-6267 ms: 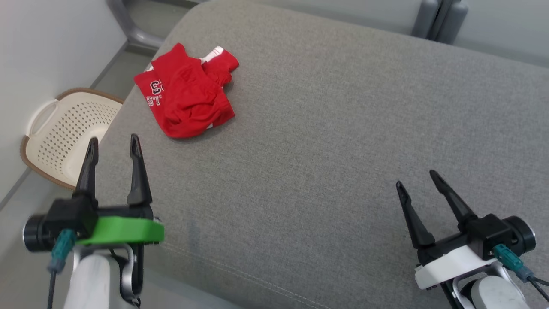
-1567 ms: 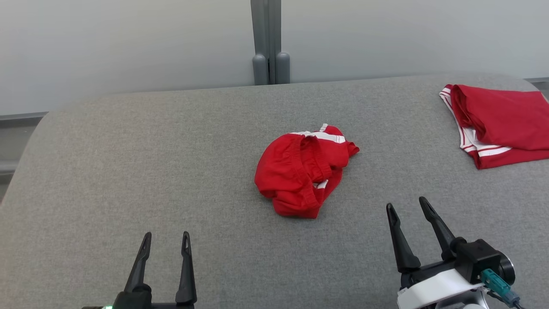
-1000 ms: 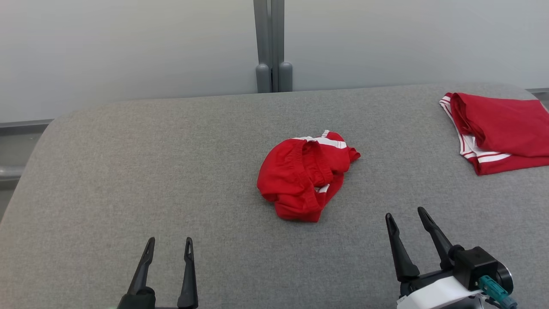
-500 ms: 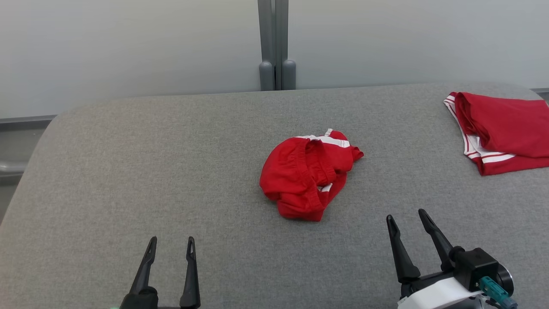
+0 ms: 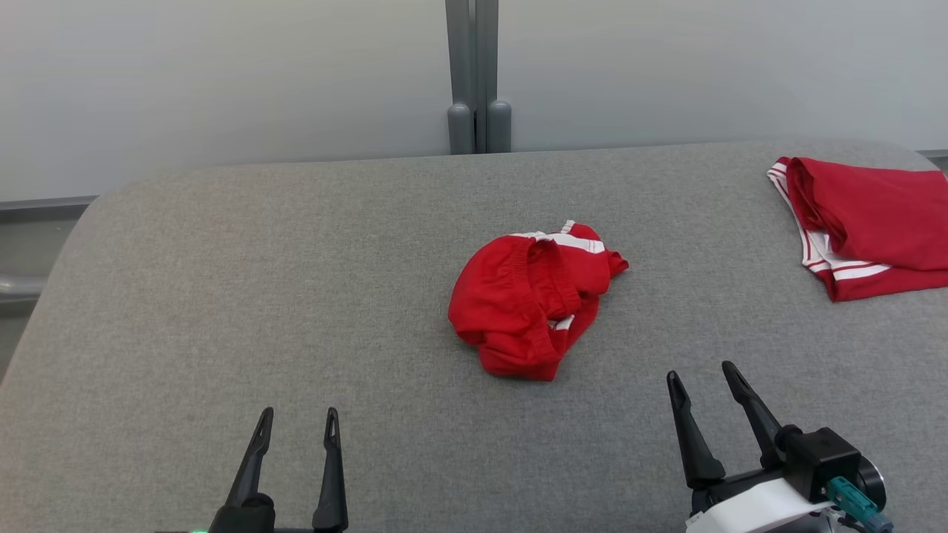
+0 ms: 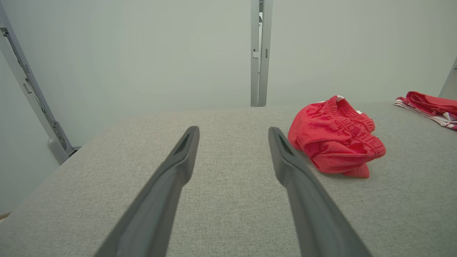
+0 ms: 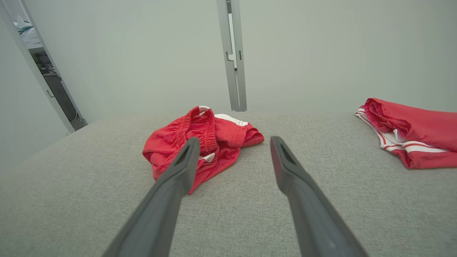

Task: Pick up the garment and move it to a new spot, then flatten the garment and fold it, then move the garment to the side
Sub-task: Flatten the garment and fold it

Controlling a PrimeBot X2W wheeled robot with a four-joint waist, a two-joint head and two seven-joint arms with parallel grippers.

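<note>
Garment point(image 5: 533, 300) is lying crumpled in a loose heap around the middle of the grey tabletop point(image 5: 222, 296), a little toward the right edge. Its red fabric is bunching into rounded folds. A gathered elastic band is curling across the top of the heap, and a white stripe is showing along the side facing the far edge. A small patch of white is peeking out low among the folds. The heap is lying clear of both hands.

Left hand point(image 5: 298, 413) is hanging by the near edge, left of the heap and well apart from it, its two dark fingers standing apart and empty. Right hand point(image 5: 701, 371) is hanging by the near edge too, right of the heap and nearer to it, fingers likewise spread and empty.

Folded red cloth point(image 5: 866, 222) with white stripes is resting at the far right corner, well apart from the garment. Grey post point(image 5: 478, 74) is standing against the pale wall behind the far edge.
</note>
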